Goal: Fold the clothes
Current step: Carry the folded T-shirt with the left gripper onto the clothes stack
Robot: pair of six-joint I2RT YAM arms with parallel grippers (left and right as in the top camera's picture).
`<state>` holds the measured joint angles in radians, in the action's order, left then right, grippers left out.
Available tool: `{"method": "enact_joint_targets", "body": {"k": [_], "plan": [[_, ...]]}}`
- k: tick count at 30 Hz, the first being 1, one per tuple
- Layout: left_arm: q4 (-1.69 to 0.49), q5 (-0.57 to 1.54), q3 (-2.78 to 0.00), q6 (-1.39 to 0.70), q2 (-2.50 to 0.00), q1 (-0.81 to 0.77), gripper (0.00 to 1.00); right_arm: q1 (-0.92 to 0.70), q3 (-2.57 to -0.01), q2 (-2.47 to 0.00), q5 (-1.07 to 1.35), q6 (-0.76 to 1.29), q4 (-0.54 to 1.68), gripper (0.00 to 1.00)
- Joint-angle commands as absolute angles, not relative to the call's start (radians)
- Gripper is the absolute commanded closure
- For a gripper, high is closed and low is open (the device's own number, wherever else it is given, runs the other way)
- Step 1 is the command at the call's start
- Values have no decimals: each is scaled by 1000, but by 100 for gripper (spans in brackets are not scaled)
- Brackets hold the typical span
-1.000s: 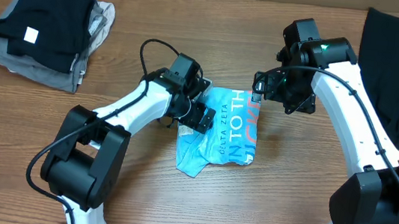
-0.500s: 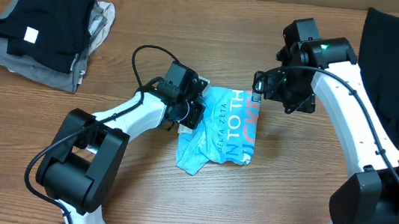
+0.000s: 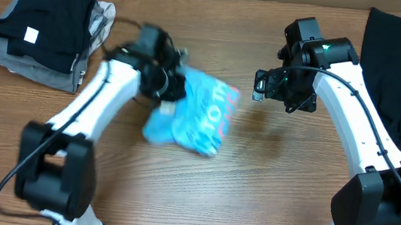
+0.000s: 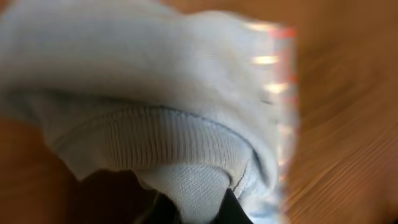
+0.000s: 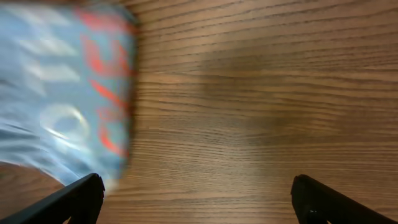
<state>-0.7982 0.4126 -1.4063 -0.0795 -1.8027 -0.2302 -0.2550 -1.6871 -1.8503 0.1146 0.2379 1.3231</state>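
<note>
Blue T-shirt (image 3: 192, 115): bunched, left of table (image 3: 267, 188) centre, clamped in closed left gripper (image 3: 164, 86); likely to unfold or slip, held by one edge only.
Right gripper (image 3: 263, 84): spread wide, empty; no second support.
Table: one.
Black garment (image 3: 399, 67): one.
Folded stack (image 3: 43, 34): one.
Blue T-shirt: one.
Grippers: two.
</note>
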Motion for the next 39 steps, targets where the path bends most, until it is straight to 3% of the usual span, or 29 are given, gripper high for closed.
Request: {"method": "enact_joint_targets", "body": {"k": [1, 9, 15, 26, 39], "plan": [[-808, 447, -1504, -95, -1703, -207, 96, -252, -1708, -1824, 104, 234, 1314, 0], [-804, 435, -1644, -156, -1660, -144, 96, -252, -1708, -1824, 89, 235, 1308, 0], [-747, 435, -1750, -287, -1660, 20, 96, -252, -1708, -1824, 89, 234, 1308, 0], [-433, 438, -1755, -614, -1707, 367, 96, -252, -1708, -1824, 90, 234, 1314, 0], [-28, 439, -1755, -818, -1992, 442, 96, -252, -1708, -1824, 90, 234, 1333, 0]]}}
